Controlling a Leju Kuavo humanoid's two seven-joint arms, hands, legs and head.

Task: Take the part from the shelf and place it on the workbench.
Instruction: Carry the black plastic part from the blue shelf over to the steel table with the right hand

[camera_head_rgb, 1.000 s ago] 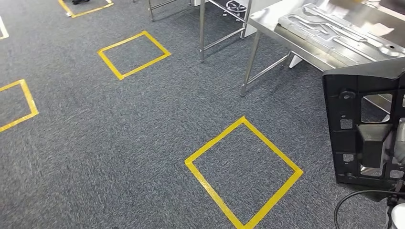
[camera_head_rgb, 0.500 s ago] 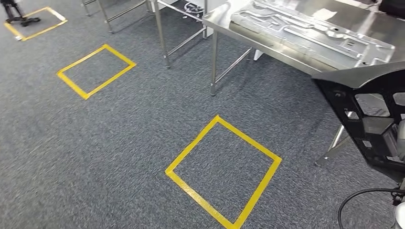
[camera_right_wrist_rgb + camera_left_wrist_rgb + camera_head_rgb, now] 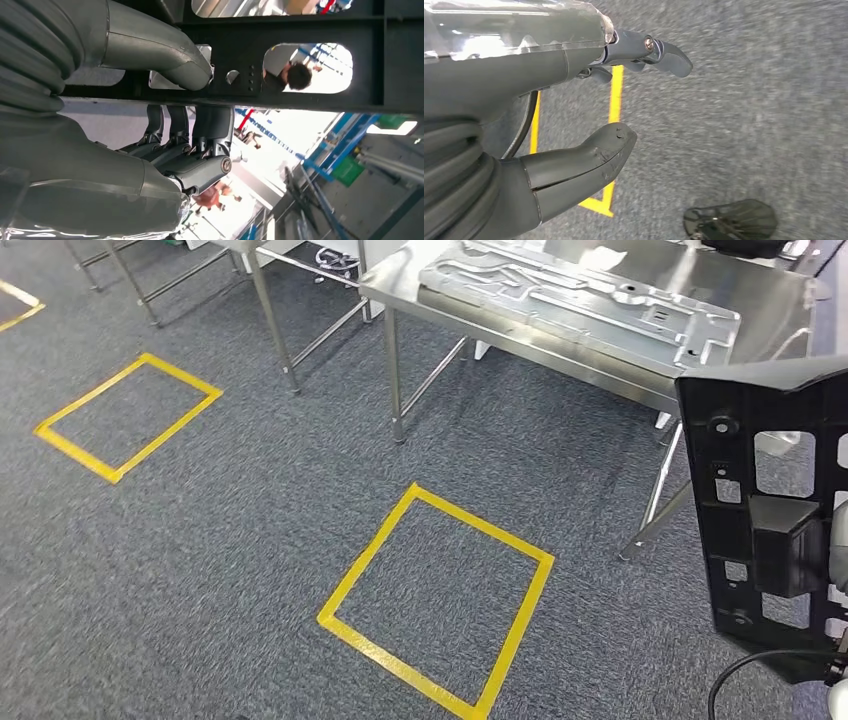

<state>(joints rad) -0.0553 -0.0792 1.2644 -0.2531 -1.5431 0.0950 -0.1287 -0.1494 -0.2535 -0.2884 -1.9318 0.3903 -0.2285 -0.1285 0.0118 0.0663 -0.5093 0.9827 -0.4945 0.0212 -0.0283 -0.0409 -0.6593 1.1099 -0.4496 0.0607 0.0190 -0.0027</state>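
Part (image 3: 765, 530), black, at frame right, is gripped by the right hand (image 3: 165, 130); it should be carried level to the workbench (image 3: 600, 350), upper centre; the left hand (image 3: 574, 115) hangs empty, fingers apart.

A stamped panel (image 3: 590, 295) is laid on the tabletop (image 3: 770, 300) at the far right, with the held part (image 3: 745, 530) before it and a taped square (image 3: 437, 602) on the floor to the left.

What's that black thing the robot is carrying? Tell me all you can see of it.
The black part is a flat, matt panel that looks like moulded plastic, pierced by square windows and small round holes, with a boxy block on its face. It hangs upright beside the steel workbench, not yet on it. The right hand grips one bar, thumb across fingers.
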